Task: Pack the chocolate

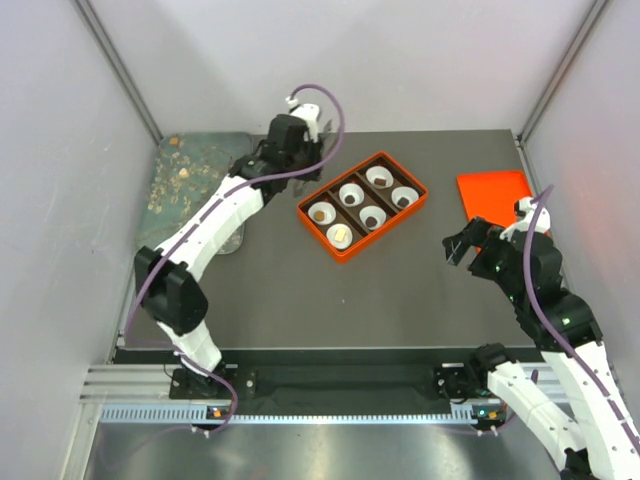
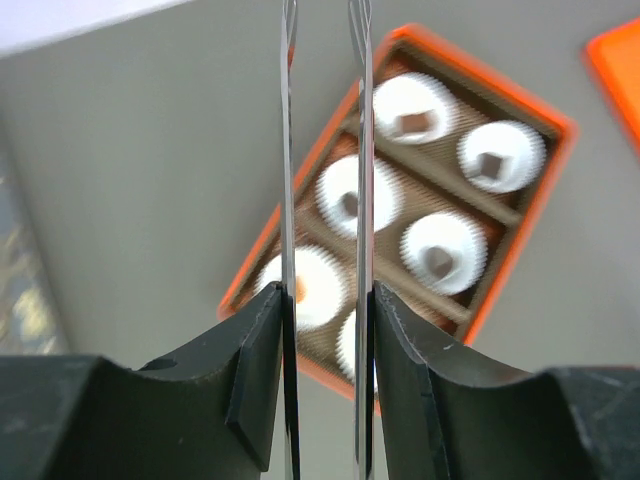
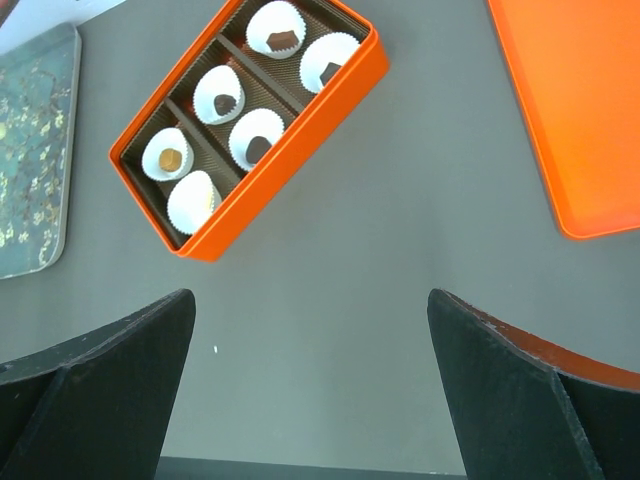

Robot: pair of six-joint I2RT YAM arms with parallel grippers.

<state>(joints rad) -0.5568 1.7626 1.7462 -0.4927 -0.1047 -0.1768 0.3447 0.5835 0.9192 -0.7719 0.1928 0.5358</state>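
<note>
The chocolate lies in white paper cups inside an orange box [image 1: 392,227]: dark pieces [image 3: 283,40] at its far end, a tan one [image 3: 170,158] and a cream one [image 3: 205,200] at its near end. The same box [image 2: 555,130] fills the left wrist view. My left gripper [image 2: 325,330] is shut on thin metal tongs [image 2: 288,150], whose two blades stand apart and reach out over the box. I see nothing between the blades. In the top view the left gripper [image 1: 297,150] hovers just left of the box. My right gripper [image 3: 310,330] is open and empty over bare table, right of the box.
A patterned tray [image 1: 190,180] lies at the table's far left, with small tan bits on it. An orange lid [image 1: 495,195] lies flat at the far right, beside my right gripper [image 1: 462,245]. Walls enclose the table on three sides.
</note>
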